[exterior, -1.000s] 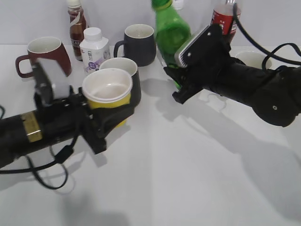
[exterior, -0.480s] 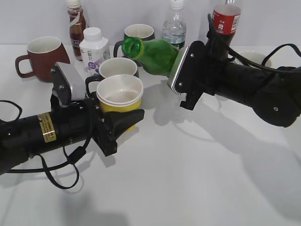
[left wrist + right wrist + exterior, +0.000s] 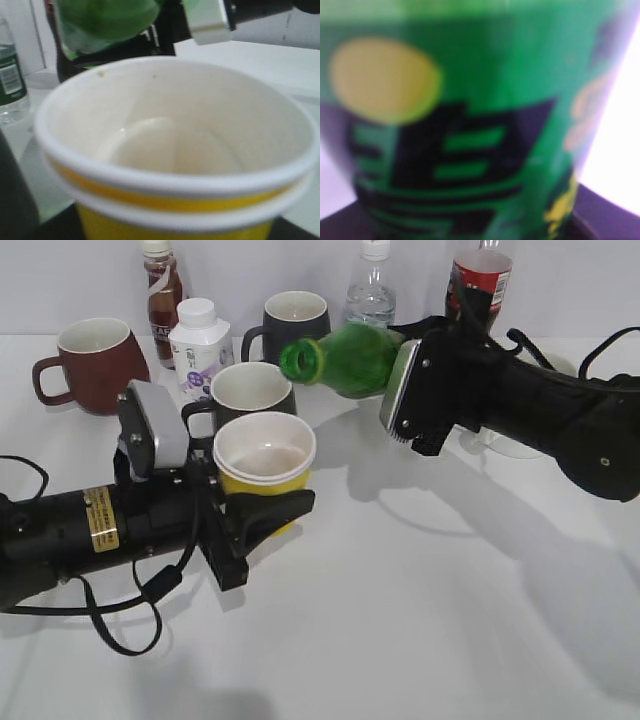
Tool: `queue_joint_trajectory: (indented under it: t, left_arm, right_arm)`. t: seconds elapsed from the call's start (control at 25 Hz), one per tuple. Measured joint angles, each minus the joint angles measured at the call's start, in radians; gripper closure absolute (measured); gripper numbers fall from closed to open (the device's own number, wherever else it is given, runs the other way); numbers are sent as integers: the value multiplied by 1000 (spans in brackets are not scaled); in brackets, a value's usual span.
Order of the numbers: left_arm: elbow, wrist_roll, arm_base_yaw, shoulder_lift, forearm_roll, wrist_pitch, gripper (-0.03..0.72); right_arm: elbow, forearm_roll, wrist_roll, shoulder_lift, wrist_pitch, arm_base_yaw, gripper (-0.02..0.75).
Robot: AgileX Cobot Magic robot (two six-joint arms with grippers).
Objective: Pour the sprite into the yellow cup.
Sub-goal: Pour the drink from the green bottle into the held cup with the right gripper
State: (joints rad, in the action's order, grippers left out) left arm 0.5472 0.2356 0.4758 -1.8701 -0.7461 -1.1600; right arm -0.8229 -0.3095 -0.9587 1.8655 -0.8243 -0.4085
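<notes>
My left gripper (image 3: 262,515) is shut on the yellow cup (image 3: 263,465), holding it upright above the table at centre left. The cup fills the left wrist view (image 3: 175,165); its white inside looks empty. My right gripper (image 3: 415,390) is shut on the sprite (image 3: 350,358), a green bottle tipped on its side with its open mouth pointing left, above and to the right of the cup's rim. The bottle's label fills the right wrist view (image 3: 470,130), blurred. The bottle also shows at the top of the left wrist view (image 3: 100,22).
Behind the cup stand a dark mug (image 3: 245,390), a black mug (image 3: 293,325), a brown mug (image 3: 90,360), a white bottle (image 3: 198,345), a brown drink bottle (image 3: 163,290), a water bottle (image 3: 372,290) and a cola bottle (image 3: 480,280).
The sprite has tipped from nearly upright to lying sideways, its mouth swinging down and left toward the cup. My left gripper has carried the cup rightward and a little lower.
</notes>
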Motion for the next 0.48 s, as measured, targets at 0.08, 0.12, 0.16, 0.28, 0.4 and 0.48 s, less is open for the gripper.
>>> queue_joint_trajectory:
  t: [0.08, 0.12, 0.16, 0.28, 0.4, 0.48]
  left_arm:
    - [0, 1, 2, 0, -12, 0, 338]
    - [0, 1, 3, 0, -14, 0, 338]
    - [0, 1, 4, 0, -14, 0, 339]
    - [1, 2, 6, 0, -15, 0, 340]
    - [1, 2, 6, 0, -16, -1, 340]
    - [1, 3, 6, 0, -21, -2, 340]
  right_arm:
    - [0, -3, -28, 0, -18, 0, 342]
    - [0, -4, -41, 0, -27, 0, 342]
    - [0, -4, -56, 0, -37, 0, 342]
    - [0, -5, -109, 0, -57, 0, 342]
    - [0, -7, -166, 0, -72, 0, 342]
    - [0, -7, -194, 0, -73, 0, 342]
